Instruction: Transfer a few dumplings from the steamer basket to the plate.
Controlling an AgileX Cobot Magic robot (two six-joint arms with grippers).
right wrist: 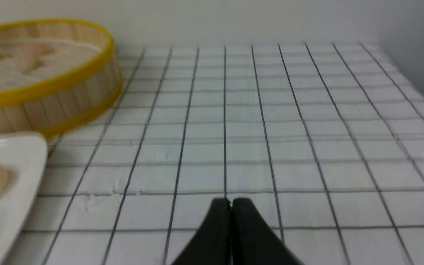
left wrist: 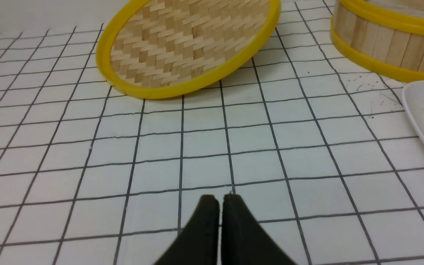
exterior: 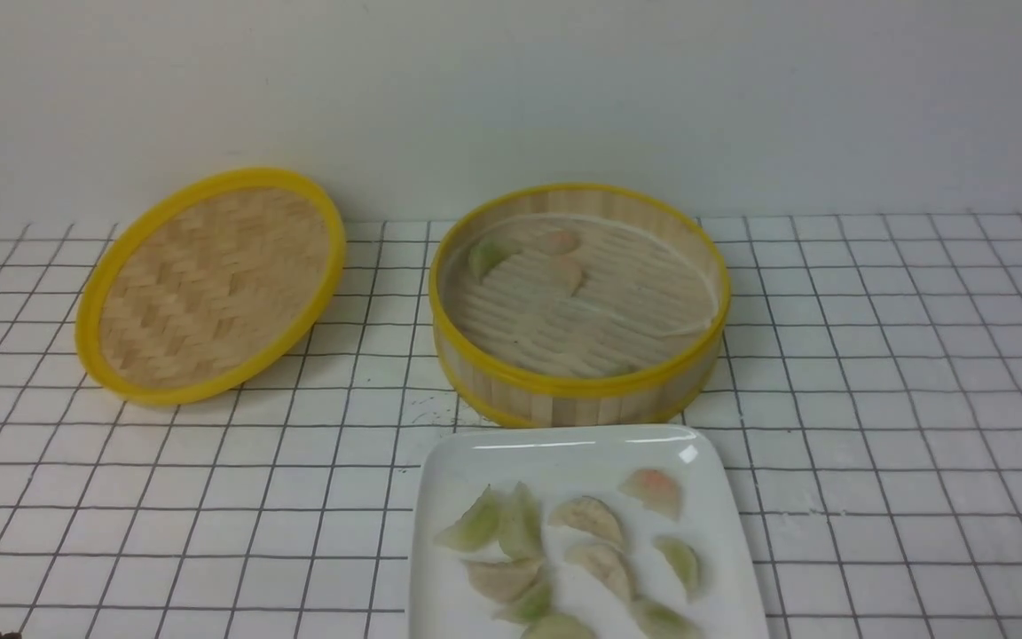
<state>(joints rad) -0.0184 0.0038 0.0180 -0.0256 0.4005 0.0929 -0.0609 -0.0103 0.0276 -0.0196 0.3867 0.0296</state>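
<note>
Both claws, left claw (left wrist: pixel 219 200) and right claw (right wrist: pixel 231 204), hung closed and empty over bare counter (exterior: pixel 901 497). Nearest lay the plate (exterior: pixel 715 497), loaded with dumplings (exterior: pixel 595 516) and running off the front view's near edge. Just beyond stood the steamer basket (exterior: pixel 578 390), holding a few more. Risk: a low reach could clip its raised rim or knock plated pieces. Open room lay right; the lid (exterior: pixel 209 284) occupied the left.
</note>
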